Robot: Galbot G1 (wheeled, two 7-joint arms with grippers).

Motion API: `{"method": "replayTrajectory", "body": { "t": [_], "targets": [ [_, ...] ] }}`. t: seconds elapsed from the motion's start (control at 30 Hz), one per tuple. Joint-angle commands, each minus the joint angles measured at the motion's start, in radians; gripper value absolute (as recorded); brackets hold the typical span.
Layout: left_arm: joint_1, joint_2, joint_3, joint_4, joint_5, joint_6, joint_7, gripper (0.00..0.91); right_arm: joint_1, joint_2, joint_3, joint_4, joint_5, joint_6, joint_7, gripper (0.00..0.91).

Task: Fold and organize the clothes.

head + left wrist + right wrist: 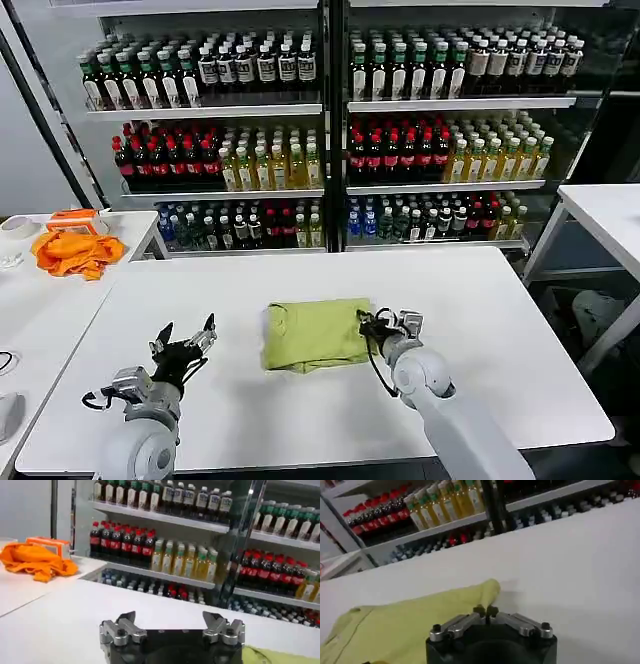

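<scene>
Looking at the T-shirt [316, 334]: you see it folded into a compact lime rectangle at the middle of the white table [500, 330], so the folding seems nearly done.
Right gripper [372, 322]: fingers at the shirt's right edge; whether cloth is pinched between them, you cannot tell.
Left gripper [185, 340]: fingers spread apart, waiting over bare table left of the shirt.
Hidden: the white print; the shirt's underside.
Orange cloth [76, 252]: on the side table, well apart.
</scene>
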Motion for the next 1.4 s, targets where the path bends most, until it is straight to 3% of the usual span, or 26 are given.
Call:
{"method": "replayTrajectory", "body": {
  "t": [0.03, 0.17, 0.3, 0.43, 0.8, 1.4],
  "targets": [
    [0.028, -0.001, 0.001, -0.019, 0.027, -0.007, 0.005, 0.907, -0.06, -0.042, 0.012, 0.074, -0.314, 0.164, -0.102, 0.907],
    [0.052, -0.008, 0.02, -0.04, 0.094, -0.025, 0.013, 0.907, -0.185, -0.078, 0.057, 0.155, -0.533, 0.298, -0.078, 0.907],
    [0.074, -0.015, 0.033, -0.054, 0.132, -0.036, 0.017, 0.907, -0.303, -0.095, 0.102, 0.237, -0.619, 0.359, -0.062, 0.907],
    [0.093, -0.023, 0.032, -0.076, 0.136, -0.037, 0.017, 0.907, -0.402, -0.105, 0.151, 0.329, -0.607, 0.413, -0.067, 0.907],
    [0.177, -0.043, 0.054, -0.131, 0.216, -0.07, 0.025, 0.907, -0.594, -0.1, 0.258, 0.523, -0.591, 0.404, -0.092, 0.907],
    [0.273, -0.04, -0.009, -0.184, 0.179, -0.062, 0.082, 0.907, -0.591, -0.101, 0.279, 0.509, -0.554, 0.365, -0.123, 0.907]
  ]
}}
